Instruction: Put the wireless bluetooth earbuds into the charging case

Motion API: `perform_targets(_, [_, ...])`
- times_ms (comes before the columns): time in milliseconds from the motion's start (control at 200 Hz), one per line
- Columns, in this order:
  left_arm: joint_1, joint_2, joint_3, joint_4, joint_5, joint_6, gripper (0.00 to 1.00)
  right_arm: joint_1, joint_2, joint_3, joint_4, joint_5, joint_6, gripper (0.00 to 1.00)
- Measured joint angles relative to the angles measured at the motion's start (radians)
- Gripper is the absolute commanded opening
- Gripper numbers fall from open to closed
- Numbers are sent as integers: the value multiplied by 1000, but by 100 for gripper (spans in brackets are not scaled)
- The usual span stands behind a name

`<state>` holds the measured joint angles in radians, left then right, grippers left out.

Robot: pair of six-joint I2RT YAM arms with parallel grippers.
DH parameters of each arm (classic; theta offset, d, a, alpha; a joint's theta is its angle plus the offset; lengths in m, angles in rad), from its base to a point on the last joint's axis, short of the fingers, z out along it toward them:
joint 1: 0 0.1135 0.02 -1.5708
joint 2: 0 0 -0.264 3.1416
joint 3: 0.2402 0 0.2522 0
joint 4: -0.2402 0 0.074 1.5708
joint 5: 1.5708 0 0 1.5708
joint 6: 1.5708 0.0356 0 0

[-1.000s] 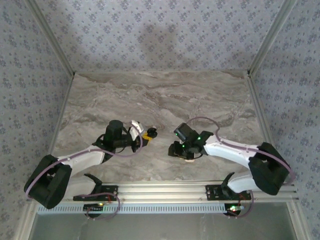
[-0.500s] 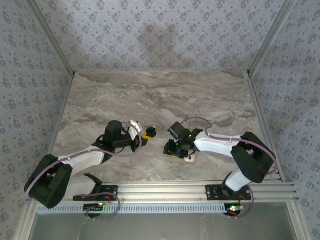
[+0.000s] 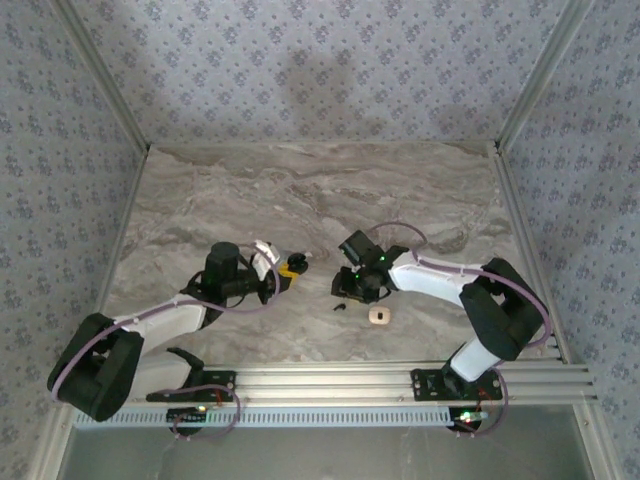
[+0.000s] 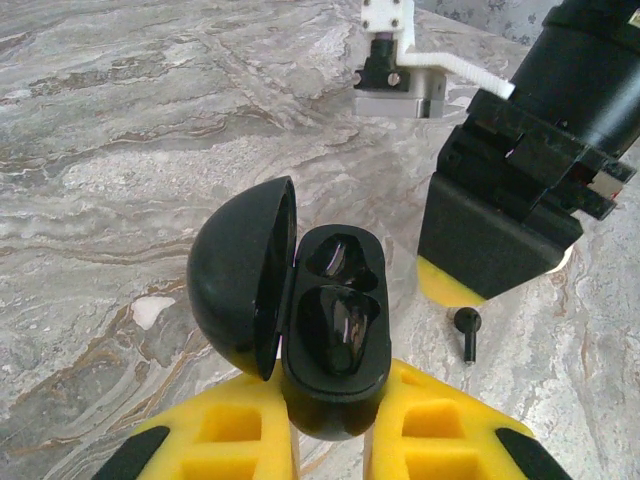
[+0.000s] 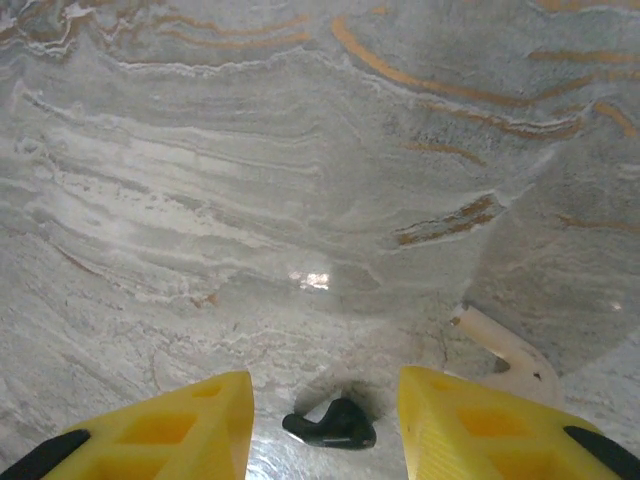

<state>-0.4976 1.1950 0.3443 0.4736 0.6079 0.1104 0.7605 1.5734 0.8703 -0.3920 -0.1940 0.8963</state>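
The left claw (image 4: 335,425) is clenched on the case (image 4: 335,330), a black shell held between yellow fingers (image 4: 440,425). Its lid (image 4: 240,270) is swung open to the left, exposing two wells (image 4: 335,255). Whether either well is filled cannot be told. Right of the case, one earbud (image 4: 467,328) lies on the surface (image 4: 120,150), apart from the case. The right claw (image 5: 325,395) stands over that earbud, released, with its own fingers spread to either side and not touching it. Further right of the case, near the earbud, a small beige piece (image 3: 379,316) rests on the surface.
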Motion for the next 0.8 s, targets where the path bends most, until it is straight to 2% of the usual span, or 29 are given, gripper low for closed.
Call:
perform_targets(385, [25, -14, -8, -2, 4, 0, 10, 24, -17, 119, -218, 58, -41, 44])
perform_targets(800, [42, -32, -10, -6, 8, 0, 11, 67, 115, 186, -267, 43, -47, 44])
